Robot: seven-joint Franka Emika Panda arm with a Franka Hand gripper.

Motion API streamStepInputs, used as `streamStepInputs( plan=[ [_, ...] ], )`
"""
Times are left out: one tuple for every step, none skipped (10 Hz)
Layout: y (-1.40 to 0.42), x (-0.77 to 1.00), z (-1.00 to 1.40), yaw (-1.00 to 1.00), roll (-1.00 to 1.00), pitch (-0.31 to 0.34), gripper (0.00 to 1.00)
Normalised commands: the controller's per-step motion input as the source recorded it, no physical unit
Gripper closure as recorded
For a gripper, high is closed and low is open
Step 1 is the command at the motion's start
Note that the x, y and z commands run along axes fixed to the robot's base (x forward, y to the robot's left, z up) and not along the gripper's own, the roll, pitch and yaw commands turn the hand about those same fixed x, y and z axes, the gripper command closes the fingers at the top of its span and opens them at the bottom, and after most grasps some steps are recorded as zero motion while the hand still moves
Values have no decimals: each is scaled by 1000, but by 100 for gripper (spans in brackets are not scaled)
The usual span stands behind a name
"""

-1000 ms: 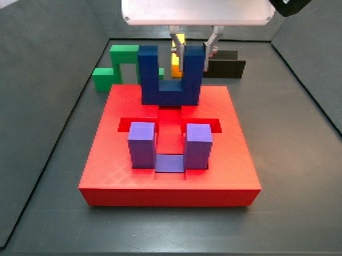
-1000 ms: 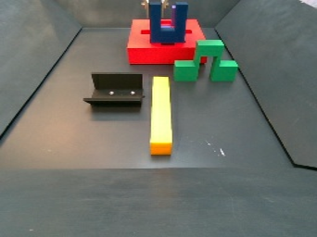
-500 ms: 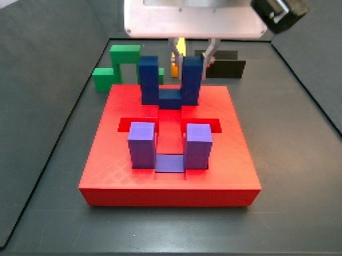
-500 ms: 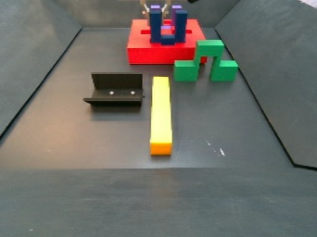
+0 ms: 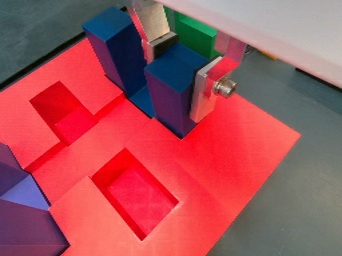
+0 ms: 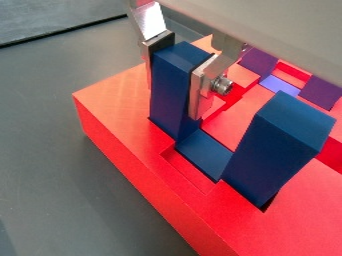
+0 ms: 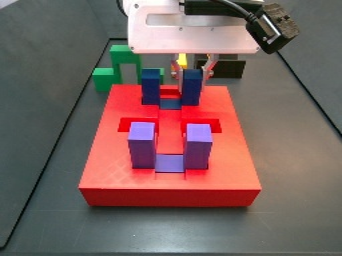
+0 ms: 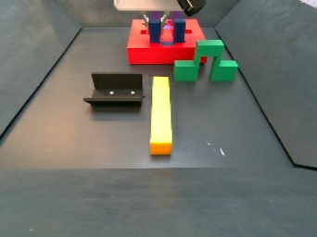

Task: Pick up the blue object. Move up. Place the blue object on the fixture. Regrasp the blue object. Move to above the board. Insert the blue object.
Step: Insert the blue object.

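Observation:
The blue object stands prongs up at the far end of the red board, its bar sunk in a cut-out. My gripper comes down from above and is shut on one prong. In both wrist views the silver fingers press flat on two sides of that prong; the gripper grips near its top. The free prong stands beside it. In a side view the gripper and blue object sit on the board. The black fixture stands apart.
A lilac U-shaped block stands in the board's near slot, also in the wrist views. A green block lies beside the board. A long yellow bar lies next to the fixture. Two empty square recesses show in the board.
My gripper has come down with the blue object. The block hung above the board a second ago and now sits low with its bar in the cut-out.

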Motion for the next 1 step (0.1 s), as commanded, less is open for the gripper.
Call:
streamStepInputs(
  plan=[
    [-43, -234, 0, 0, 56, -164, 100]
  ],
)
